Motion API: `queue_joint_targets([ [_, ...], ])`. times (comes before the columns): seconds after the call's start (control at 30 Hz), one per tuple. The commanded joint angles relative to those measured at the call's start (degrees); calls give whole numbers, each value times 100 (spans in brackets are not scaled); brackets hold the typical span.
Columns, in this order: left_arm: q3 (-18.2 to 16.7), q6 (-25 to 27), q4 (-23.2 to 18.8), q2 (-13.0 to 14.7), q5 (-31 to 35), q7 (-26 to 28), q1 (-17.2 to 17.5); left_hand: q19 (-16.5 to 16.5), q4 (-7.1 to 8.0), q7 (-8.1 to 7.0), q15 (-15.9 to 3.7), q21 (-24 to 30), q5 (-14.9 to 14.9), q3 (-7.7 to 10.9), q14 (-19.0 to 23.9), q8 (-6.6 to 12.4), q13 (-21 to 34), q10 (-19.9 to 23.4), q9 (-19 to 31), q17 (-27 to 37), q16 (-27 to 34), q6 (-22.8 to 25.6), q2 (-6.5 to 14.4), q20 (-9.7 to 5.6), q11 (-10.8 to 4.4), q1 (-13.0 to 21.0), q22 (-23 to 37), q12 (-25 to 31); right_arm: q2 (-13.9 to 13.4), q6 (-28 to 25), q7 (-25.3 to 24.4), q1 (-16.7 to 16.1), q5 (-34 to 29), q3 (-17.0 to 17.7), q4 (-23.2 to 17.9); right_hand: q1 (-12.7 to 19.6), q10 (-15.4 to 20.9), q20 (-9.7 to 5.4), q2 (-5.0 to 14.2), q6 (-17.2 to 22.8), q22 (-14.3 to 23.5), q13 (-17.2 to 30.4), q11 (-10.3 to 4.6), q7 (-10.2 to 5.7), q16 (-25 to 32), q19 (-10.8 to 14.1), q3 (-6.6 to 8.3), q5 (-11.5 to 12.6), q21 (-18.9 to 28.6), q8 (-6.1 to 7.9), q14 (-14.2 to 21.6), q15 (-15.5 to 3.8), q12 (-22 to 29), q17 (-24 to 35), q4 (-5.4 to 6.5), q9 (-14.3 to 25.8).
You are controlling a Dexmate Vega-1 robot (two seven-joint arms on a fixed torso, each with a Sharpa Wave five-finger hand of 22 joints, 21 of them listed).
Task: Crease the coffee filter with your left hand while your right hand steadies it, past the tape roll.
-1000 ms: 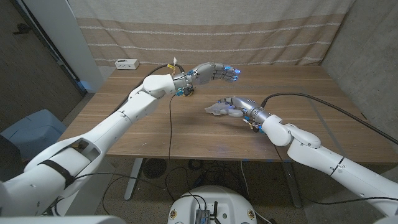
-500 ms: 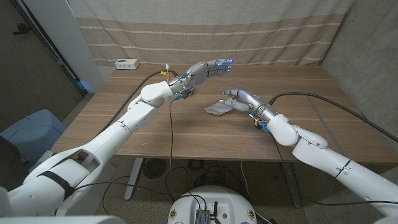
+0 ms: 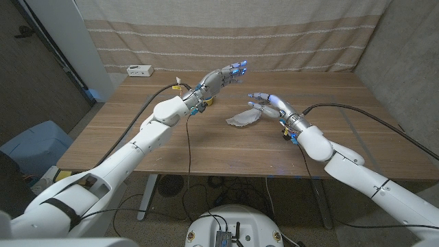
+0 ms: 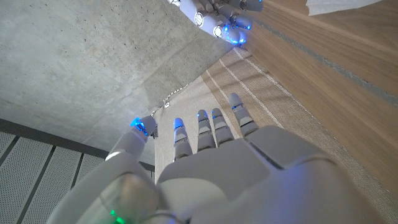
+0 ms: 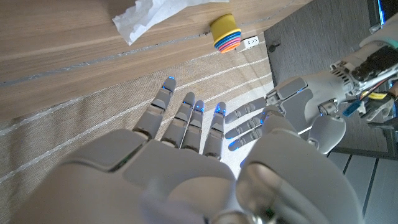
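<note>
We're off the coffee filter (image 3: 243, 119): it lies crumpled mid-bench (image 3: 137, 137), both hands raised above it. Left hand (image 3: 226, 74) is spread wide and right hand (image 3: 269, 104) part open, holding nothing. Next move: draw both hands further back from the filter.

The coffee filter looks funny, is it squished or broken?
The coffee filter looks crumpled and lopsided, lying on the table untouched. Both the left hand and right hand hover above it, the left one's fingers spread. No tear is visible.
</note>
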Motion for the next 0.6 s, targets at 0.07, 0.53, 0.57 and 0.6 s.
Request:
queue_joint_targets([
  [0.07,-237,-403,215,-133,-261,312,359,-20,-14,33,-41,-31,-13,-26,-146,1,-71,-120,-20,-13,-6,-114,7,-129,-60,16,-11,-1,288,460,-148,-167,780,276,153,-15,9,-25,75,17,16,15,71,79,-44,-19,38,31,-6,33,-66,20,35,18,-12,14],
  [0.53,-457,-561,606,-133,-708,65,461,-49,104,334,-120,-119,-59,-129,-367,-21,-322,-296,-64,-32,38,-473,9,-289,-129,-161,-33,32,843,995,-356,-303,1619,478,455,-97,226,-88,104,118,14,12,303,268,-17,49,42,-38,37,80,-20,131,118,4,-28,11],
  [0.57,-475,-604,671,-155,-747,32,462,-42,112,359,-124,-123,-59,-130,-373,-19,-343,-317,-65,-35,40,-503,19,-332,-121,-167,-34,29,873,1016,-377,-318,1662,495,458,-103,236,-106,108,138,14,12,312,288,-15,58,44,-43,40,86,-16,136,119,4,-28,11],
  [0.6,-496,-641,724,-179,-785,15,471,-38,118,390,-122,-131,-59,-130,-399,-11,-368,-335,-67,-39,35,-524,27,-410,-133,-171,-36,29,918,1054,-407,-335,1715,514,474,-104,246,-112,108,143,13,11,346,298,-15,66,45,-46,44,87,-12,142,122,1,-33,11],
])
